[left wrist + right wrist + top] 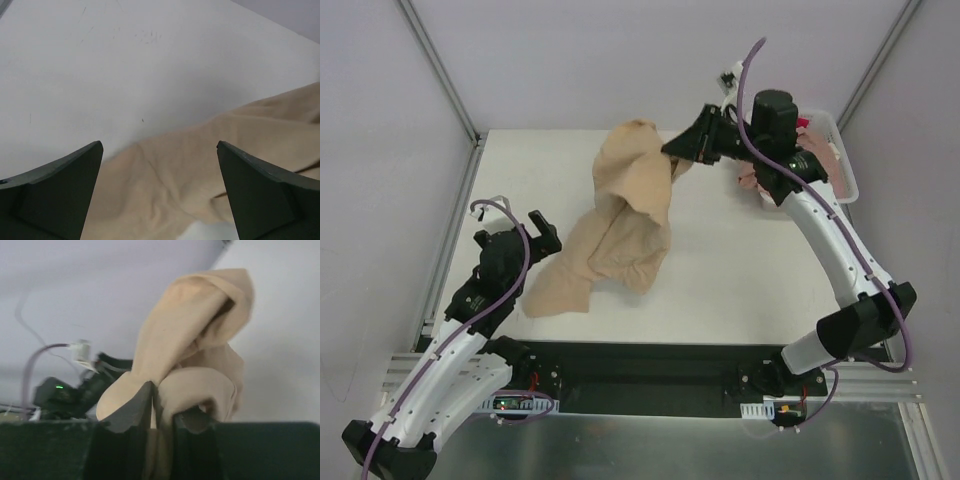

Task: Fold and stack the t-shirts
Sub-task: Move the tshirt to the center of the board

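Observation:
A tan t-shirt (625, 215) lies crumpled in the middle of the white table, its far end lifted into a peak. My right gripper (672, 150) is just starting to open on that lifted end; in the right wrist view the tan cloth (195, 315) bulges over the narrow jaws of the right gripper (165, 400). My left gripper (542, 232) stands wide open just left of the shirt's near-left corner. The left wrist view has tan fabric (200, 180) below and ahead of the left gripper (159, 145), with nothing between the fingers. Dusty pink cloth (750, 180) shows beside the right arm.
A white lattice basket (843, 170) sits at the far right corner, partly hidden by the right arm, with pink cloth inside. Metal frame rails run along the table's left and right edges. Bare table (740, 270) lies right of the shirt.

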